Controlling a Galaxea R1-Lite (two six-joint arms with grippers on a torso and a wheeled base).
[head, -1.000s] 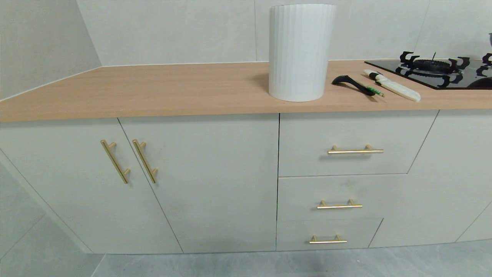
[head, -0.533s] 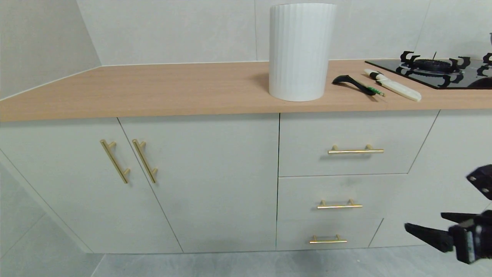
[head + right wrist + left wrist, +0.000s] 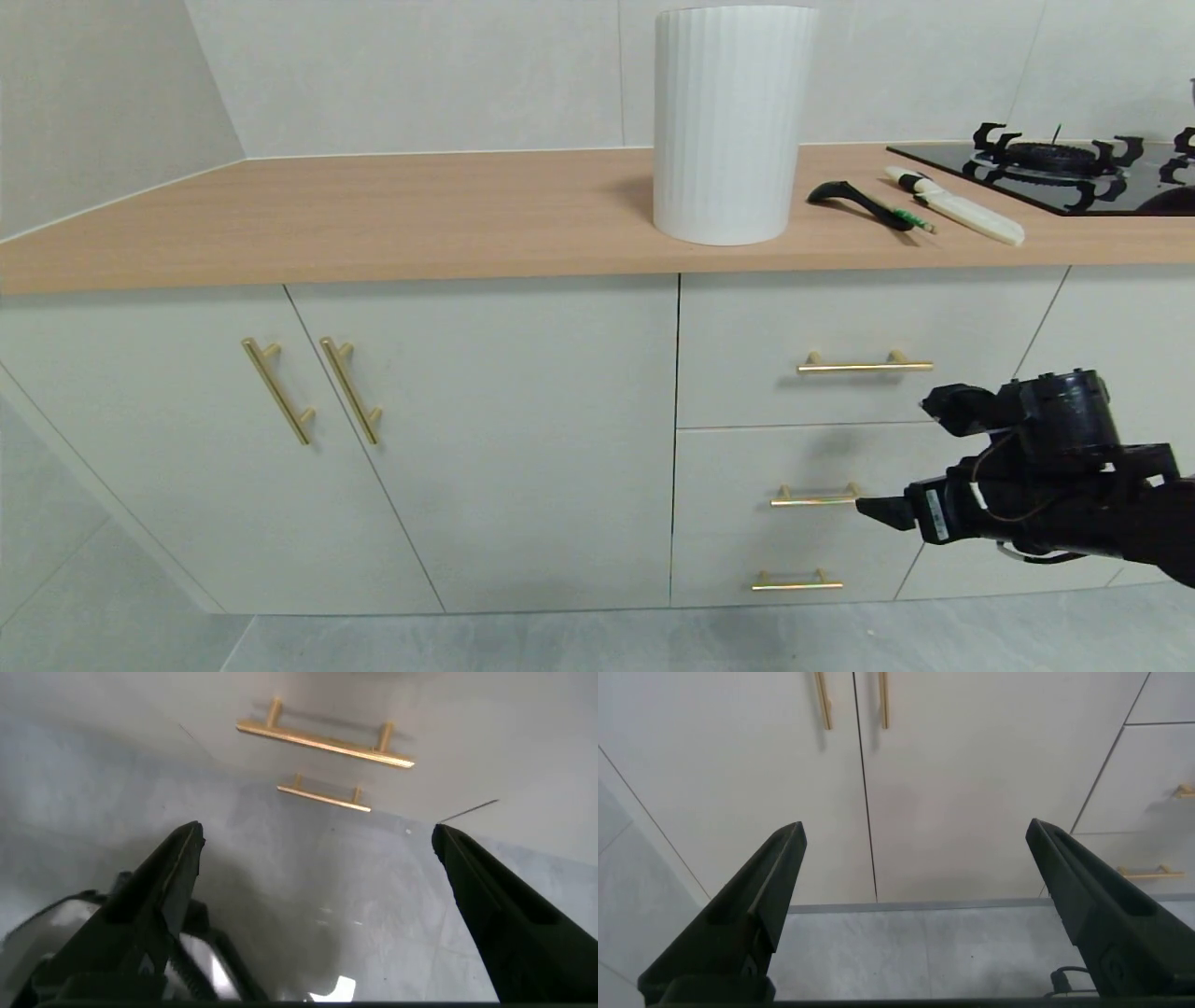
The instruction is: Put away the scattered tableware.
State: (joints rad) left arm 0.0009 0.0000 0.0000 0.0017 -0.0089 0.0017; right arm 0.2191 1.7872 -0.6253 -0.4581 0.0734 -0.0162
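Status: right gripper [image 3: 901, 457] has its jaws spread wide with nothing between them. It sits at 4 o'clock in the head view, in front of the drawer stack [image 3: 738, 467]. In that view its lower fingertip [image 3: 873, 511] lines up with the right end of the middle drawer handle [image 3: 822, 499]. The right wrist view puts the handles well beyond the fingers, so there is no contact. From the gripper, the top drawer handle [image 3: 864, 365] is at 11 o'clock and the bottom drawer handle [image 3: 796, 584] at 8 o'clock. The left gripper [image 3: 915, 854] is likewise spread wide and empty, low down, facing the double cabinet doors [image 3: 859, 784], with grey floor [image 3: 915, 947] below. Task items are up on the wooden countertop [image 3: 373, 219], at 2 o'clock in the head view and well apart from both grippers. One is a black-handled utensil [image 3: 859, 204] with a green end. Just beside it at its 3 o'clock lies a white knife [image 3: 954, 207] with a black band. Both lie flat; I can't tell whether they touch. A white ribbed canister [image 3: 726, 126] stands upright near the utensil, at its 9 o'clock. The black hob [image 3: 1055, 173] is at 2 to 3 o'clock of the knife, at the counter's right end.
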